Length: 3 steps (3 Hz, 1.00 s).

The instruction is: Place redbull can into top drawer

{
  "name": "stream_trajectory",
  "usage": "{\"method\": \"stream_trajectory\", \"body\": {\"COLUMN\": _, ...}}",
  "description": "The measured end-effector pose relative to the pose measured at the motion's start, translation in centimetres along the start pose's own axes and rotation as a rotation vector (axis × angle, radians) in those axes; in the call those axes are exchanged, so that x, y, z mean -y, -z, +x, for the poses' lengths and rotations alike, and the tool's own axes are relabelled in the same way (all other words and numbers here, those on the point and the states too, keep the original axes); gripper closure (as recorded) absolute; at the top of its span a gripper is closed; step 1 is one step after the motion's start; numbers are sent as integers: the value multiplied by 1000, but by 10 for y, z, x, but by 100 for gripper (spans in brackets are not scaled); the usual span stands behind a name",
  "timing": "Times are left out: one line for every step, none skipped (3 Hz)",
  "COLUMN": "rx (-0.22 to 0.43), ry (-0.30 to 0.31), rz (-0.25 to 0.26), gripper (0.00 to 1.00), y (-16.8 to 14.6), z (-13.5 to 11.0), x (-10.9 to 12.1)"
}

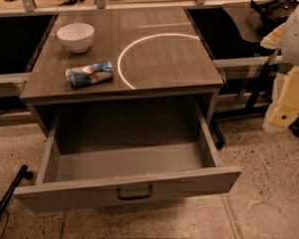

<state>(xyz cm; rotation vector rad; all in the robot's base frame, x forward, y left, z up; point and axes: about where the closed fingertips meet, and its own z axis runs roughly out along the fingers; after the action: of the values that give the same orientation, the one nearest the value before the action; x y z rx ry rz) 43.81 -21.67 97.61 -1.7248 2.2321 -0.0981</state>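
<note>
The redbull can [89, 73] lies on its side on the cabinet top [179, 66], towards the left front of that surface, its long axis running roughly from 9 to 3 o'clock with the right end tipped slightly up the frame. Its blue and silver skin looks crumpled. At about 11 o'clock from the can, near it but not touching, stands a white bowl [75, 36], upright. A thin bright arc of reflected light [154, 36] curves across the top just to the can's right.

The top drawer [65, 195] is pulled well out beneath the cabinet top, at about 5 o'clock from the can. Its inside shows only bare boards, and the dark bar handle [134, 193] sits at the centre of the front panel.

The gripper [287, 101] appears to be the cream-coloured piece at the far right edge of the view, hanging below a white part of the arm, though it is partly cut off by the frame. It is beside the cabinet rather than over it. It is open. The can lies at about 9 o'clock from it, well apart, with the right part of the cabinet top between them. The drawer lies at about 8 o'clock from it.
</note>
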Motion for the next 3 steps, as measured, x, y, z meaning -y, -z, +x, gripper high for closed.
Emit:
{"method": "stream_trajectory", "body": {"rx": 0, "ry": 0, "rz": 0, "gripper": 0, "y": 0, "z": 0, "x": 0}}
{"method": "stream_trajectory", "body": {"rx": 30, "ry": 31, "rz": -8, "gripper": 0, "y": -4, "z": -17, "x": 4}}
{"method": "stream_trajectory", "body": {"rx": 100, "ry": 126, "rz": -31, "gripper": 0, "y": -21, "z": -63, "x": 14}}
